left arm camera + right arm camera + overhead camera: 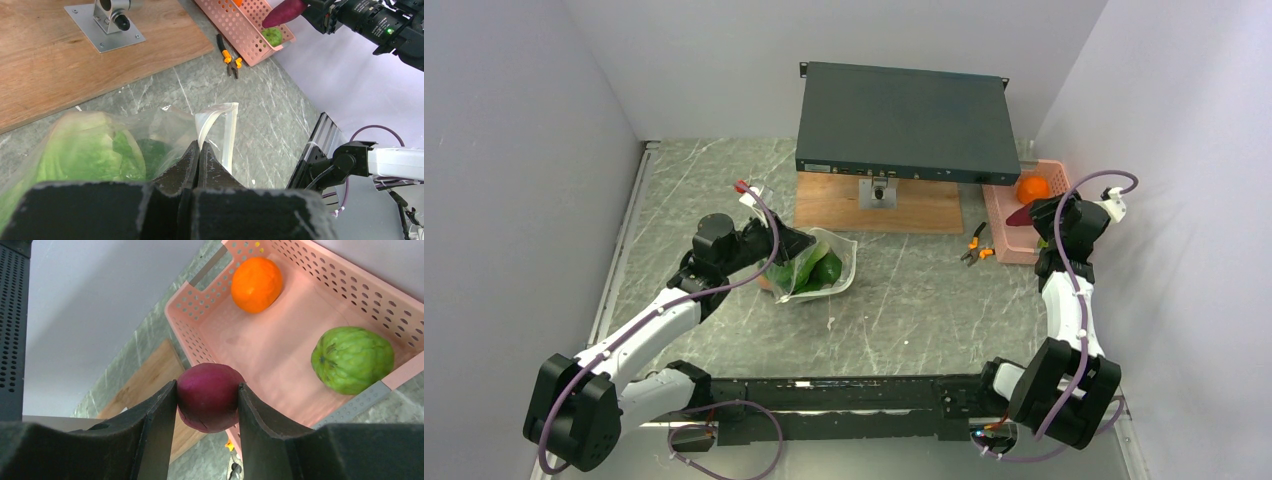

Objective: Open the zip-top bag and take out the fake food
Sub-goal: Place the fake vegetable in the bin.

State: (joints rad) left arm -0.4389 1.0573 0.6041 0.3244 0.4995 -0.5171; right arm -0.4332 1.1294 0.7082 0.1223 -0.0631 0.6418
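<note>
The zip-top bag (150, 122) is being pinched at its mouth edge by the left tool (199, 150), jaws pressed together, while resting on the surface (904, 300) with lettuce (85, 150) inside. A dark purple piece (207, 407) is being clamped by the right tool (207, 392) over the pink basket (310, 287), where the orange ball (256, 284) and round green piece (351, 359) are lying.
</note>
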